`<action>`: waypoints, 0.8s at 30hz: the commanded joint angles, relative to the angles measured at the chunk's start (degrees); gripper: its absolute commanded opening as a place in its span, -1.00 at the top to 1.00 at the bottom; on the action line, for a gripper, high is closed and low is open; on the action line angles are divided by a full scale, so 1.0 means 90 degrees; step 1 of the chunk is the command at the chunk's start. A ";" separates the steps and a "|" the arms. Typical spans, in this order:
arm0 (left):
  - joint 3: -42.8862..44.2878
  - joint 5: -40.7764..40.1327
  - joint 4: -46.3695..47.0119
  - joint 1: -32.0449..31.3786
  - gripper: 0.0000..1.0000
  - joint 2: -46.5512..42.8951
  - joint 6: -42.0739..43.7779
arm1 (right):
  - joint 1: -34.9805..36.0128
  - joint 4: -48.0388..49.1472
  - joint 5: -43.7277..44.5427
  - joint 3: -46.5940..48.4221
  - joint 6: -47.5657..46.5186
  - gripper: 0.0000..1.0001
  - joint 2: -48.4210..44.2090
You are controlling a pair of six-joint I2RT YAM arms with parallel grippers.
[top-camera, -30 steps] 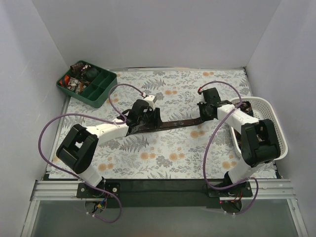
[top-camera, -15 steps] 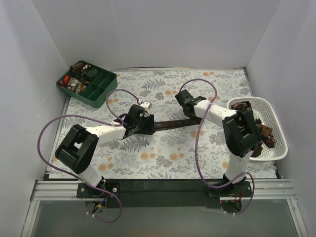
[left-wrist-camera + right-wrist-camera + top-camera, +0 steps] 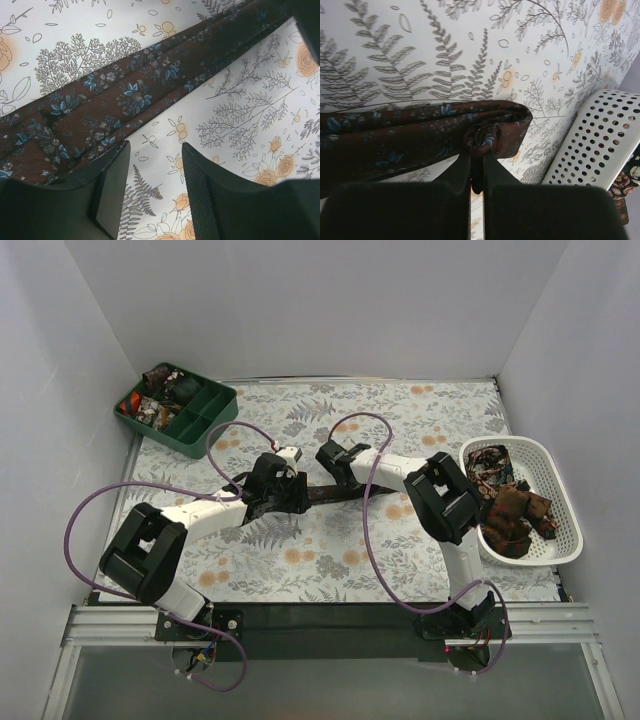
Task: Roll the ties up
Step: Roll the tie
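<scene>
Pinching 1 brown tie (image 3: 415, 132) by folded end w/ R hand (image 3: 477, 159); L hand (image 3: 154, 152) spread, empty.

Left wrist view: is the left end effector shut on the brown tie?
No, the left end effector stands open, with only the floral table cover showing in the gap, while the tie lies by its tips.

No readable text, labels, brands or numbers. Tie (image 3: 420, 130) and counter (image 3: 330, 560) show only floral print. Green tray (image 3: 212, 432) contents too small, possibly labelled.
</scene>
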 commanded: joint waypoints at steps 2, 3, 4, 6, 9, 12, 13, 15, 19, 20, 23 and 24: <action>-0.0088 0.0030 0.0064 0.0033 0.14 -0.0296 0.0062 | 0.0085 -0.0255 -0.0179 0.0491 0.0281 0.97 0.0278; -0.0088 0.0001 0.0073 0.0033 0.14 -0.0267 0.0082 | 0.0075 -0.0255 -0.0228 0.0530 0.0271 0.97 0.0308; -0.0078 -0.0009 0.0073 0.0033 0.15 -0.0248 0.0092 | 0.0075 -0.0274 -0.0267 0.0617 0.0252 0.97 0.0337; -0.0088 0.0001 0.0083 0.0033 0.16 -0.0209 0.0111 | 0.0075 -0.0313 -0.0423 0.0696 0.0213 0.97 0.0376; -0.0049 -0.0087 0.0093 0.0042 0.24 -0.0209 0.0199 | 0.0075 -0.0391 -0.0463 0.0784 0.0134 0.97 0.0347; 0.0078 -0.0331 0.0122 0.0042 0.25 -0.0238 0.0384 | 0.0007 -0.0450 -0.0530 0.0804 0.0134 0.97 0.0250; 0.0126 -0.0390 0.0113 0.0052 0.25 -0.0219 0.0433 | -0.0013 -0.0460 -0.0570 0.0804 0.0134 0.97 0.0220; 0.0253 -0.0507 0.0113 0.0081 0.26 -0.0053 0.0560 | -0.0032 -0.0460 -0.0609 0.0823 0.0115 0.97 0.0181; 0.0390 -0.0507 0.0151 0.0121 0.27 0.0211 0.0638 | -0.0052 -0.0489 -0.0628 0.0833 0.0085 0.97 0.0201; 0.0400 -0.0527 0.0161 0.0121 0.27 0.0240 0.0658 | -0.0052 -0.0489 -0.0638 0.0833 0.0085 0.97 0.0201; 0.0507 -0.0575 0.0386 0.0121 0.28 0.0464 0.0736 | -0.0062 -0.0499 -0.0707 0.0814 0.0134 0.97 0.0201; 0.0546 -0.0585 0.0396 0.0121 0.29 0.0620 0.0746 | -0.0052 -0.0499 -0.0746 0.0814 0.0124 0.97 0.0210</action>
